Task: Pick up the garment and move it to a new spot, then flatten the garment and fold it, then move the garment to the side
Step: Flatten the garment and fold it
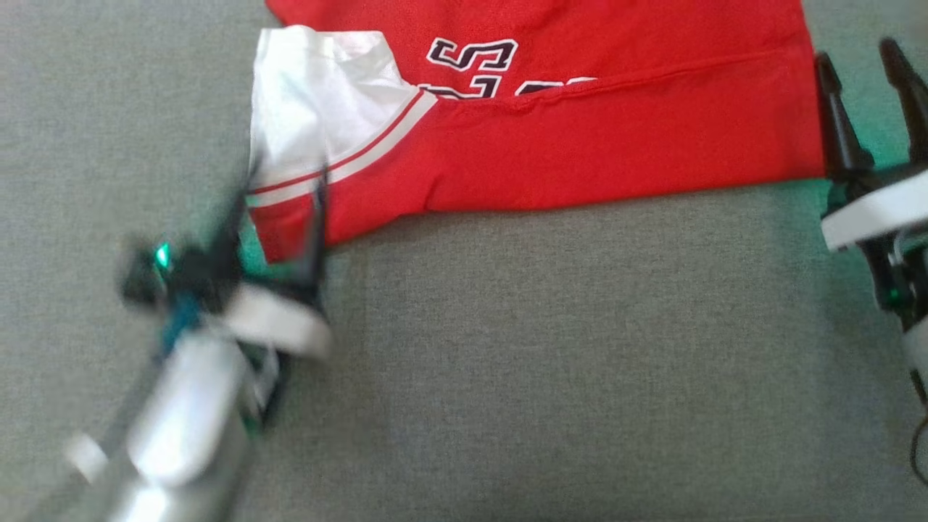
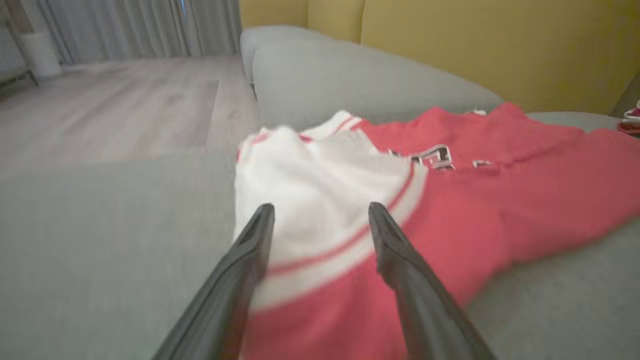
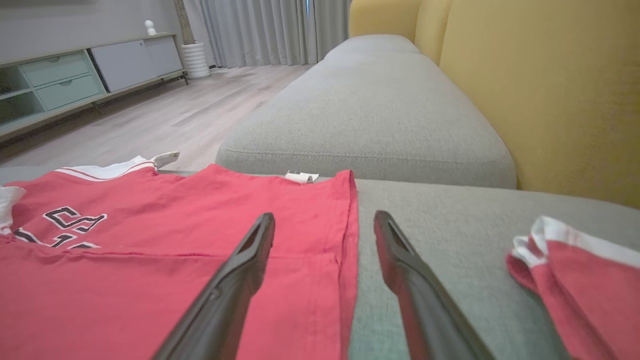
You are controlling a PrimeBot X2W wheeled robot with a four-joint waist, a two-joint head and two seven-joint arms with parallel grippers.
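The garment is a red jersey with a white, red-striped sleeve and black-and-white lettering, lying folded on the grey sofa seat. My left gripper is blurred and open, its fingers straddling the sleeve's near corner. In the left wrist view the garment lies just beyond my left gripper, which has nothing between its fingers. My right gripper stands open at the garment's right edge. In the right wrist view my right gripper hovers over the hem of the garment, empty.
Another red and white cloth lies on the seat to the right of my right gripper. A yellow backrest runs behind the cushions. A wooden floor and a low cabinet lie beyond the sofa's edge.
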